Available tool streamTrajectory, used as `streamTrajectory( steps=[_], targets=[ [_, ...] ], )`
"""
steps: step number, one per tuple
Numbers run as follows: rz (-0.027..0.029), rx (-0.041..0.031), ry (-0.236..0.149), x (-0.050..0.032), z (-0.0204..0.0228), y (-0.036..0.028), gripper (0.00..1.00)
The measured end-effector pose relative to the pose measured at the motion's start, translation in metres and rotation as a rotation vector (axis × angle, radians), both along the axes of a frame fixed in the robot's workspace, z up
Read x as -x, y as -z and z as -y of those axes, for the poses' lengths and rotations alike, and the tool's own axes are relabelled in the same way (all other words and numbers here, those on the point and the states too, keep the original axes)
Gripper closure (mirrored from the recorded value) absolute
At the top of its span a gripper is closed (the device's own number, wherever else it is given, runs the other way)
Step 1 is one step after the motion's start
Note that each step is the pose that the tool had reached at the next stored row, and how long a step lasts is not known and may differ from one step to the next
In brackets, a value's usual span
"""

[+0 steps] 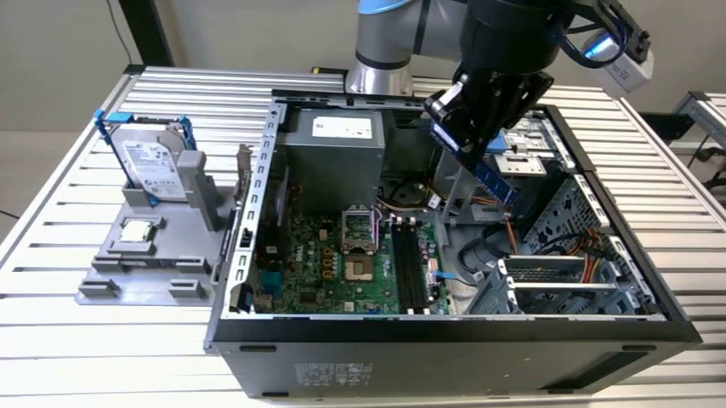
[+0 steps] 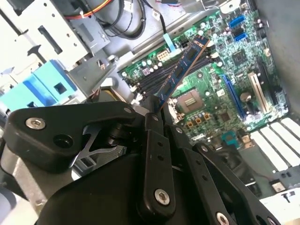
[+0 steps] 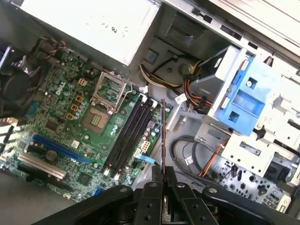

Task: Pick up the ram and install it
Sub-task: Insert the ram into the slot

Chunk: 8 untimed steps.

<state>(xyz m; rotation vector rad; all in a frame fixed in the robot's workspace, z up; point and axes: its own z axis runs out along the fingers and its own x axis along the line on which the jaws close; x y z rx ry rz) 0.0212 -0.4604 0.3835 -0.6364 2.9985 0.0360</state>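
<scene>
My gripper (image 1: 463, 136) hangs over the open computer case (image 1: 454, 327), shut on the ram (image 1: 496, 183). The ram is a thin dark blue stick that slants down from the fingers toward the case's inside. In the second wrist view the ram (image 2: 180, 72) juts out from the gripper (image 2: 154, 110) above the green motherboard (image 2: 220, 70). The first wrist view shows the ram (image 3: 163, 136) edge-on, beside and above the black memory slots (image 3: 129, 136), apart from them. The slots (image 1: 414, 263) lie in a row on the motherboard (image 1: 323, 268), below the gripper and toward the exterior view's left.
A grey fixture (image 1: 142, 272) at the exterior view's left holds a hard drive (image 1: 153, 161) in a blue frame and a small silver chip (image 1: 136, 229). Inside the case are the power supply (image 1: 340, 136), a processor socket (image 1: 357, 234), cables (image 3: 197, 93) and a blue drive bracket (image 3: 248, 93).
</scene>
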Motion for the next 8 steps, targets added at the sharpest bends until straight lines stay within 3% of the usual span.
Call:
streamTrajectory(
  steps=[8],
  targets=[
    [0.0000,0.0000,0.138,0.0000,0.0000,0.0000,1.00]
  ],
)
